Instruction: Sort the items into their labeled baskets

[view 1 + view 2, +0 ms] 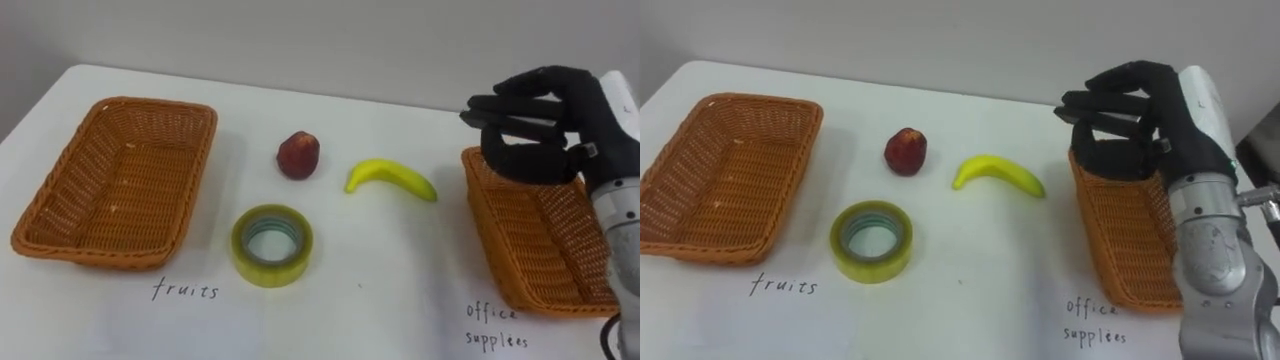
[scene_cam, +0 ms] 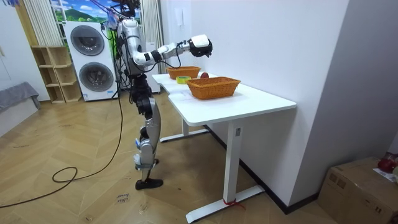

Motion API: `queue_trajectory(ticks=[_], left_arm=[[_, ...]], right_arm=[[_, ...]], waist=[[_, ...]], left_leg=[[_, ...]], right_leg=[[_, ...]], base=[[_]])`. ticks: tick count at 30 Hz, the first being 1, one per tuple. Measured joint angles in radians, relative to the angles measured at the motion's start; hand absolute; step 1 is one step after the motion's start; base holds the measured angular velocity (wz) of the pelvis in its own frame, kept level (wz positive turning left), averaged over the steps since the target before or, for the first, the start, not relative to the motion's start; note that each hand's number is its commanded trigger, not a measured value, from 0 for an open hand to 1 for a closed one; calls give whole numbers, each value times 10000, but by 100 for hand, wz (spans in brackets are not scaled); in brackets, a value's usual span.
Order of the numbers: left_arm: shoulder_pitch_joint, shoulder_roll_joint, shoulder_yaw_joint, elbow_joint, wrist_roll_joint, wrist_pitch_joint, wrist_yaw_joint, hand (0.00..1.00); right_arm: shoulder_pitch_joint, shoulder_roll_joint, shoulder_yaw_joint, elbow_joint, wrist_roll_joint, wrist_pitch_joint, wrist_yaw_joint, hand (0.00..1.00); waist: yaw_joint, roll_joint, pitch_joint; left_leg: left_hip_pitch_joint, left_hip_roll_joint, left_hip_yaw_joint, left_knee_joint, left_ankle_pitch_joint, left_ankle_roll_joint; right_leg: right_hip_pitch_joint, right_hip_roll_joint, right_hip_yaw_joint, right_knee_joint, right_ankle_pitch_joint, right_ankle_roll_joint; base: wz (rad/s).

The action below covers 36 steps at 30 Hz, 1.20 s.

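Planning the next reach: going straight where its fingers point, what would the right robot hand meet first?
Likely nothing: the right robot hand points left, raised, so it would pass above the banana; height unclear.

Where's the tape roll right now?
In the left eye view the tape roll lies flat on the table, just right of the left basket, nearer the robot than the apple.
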<state>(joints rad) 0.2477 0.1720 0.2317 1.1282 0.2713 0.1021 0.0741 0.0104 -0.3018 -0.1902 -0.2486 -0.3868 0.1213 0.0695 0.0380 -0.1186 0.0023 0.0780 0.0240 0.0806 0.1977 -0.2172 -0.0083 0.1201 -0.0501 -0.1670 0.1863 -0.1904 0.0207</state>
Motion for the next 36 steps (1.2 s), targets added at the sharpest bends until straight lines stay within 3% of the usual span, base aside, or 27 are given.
queue_trajectory(ticks=[12,17,24,36], left_arm=[[76,19,0,0,-7,2,79,0],[88,22,2,4,-7,6,109,0],[223,25,1,-3,2,21,104,0],[299,25,-18,-164,3,23,105,0]], right_arm=[[407,-199,-63,851,679,-214,-999,100],[673,-200,-110,901,677,-214,-1032,100],[692,-201,-422,932,676,-213,-1038,100],[929,-194,-398,1856,746,-199,-1024,100]], waist=[[-104,-33,-13],[-154,39,22],[-328,30,-7],[-334,39,-24]], left_leg=[[143,0,16,46,1,0],[192,7,23,-6,0,-1],[196,5,24,-61,0,-1],[202,5,37,1,-1,0]], right_leg=[[61,1,10,-12,1,1],[64,6,19,-7,1,1],[69,5,19,3,0,1],[120,5,34,12,1,1]], base=[[0],[-1],[0],[0]])
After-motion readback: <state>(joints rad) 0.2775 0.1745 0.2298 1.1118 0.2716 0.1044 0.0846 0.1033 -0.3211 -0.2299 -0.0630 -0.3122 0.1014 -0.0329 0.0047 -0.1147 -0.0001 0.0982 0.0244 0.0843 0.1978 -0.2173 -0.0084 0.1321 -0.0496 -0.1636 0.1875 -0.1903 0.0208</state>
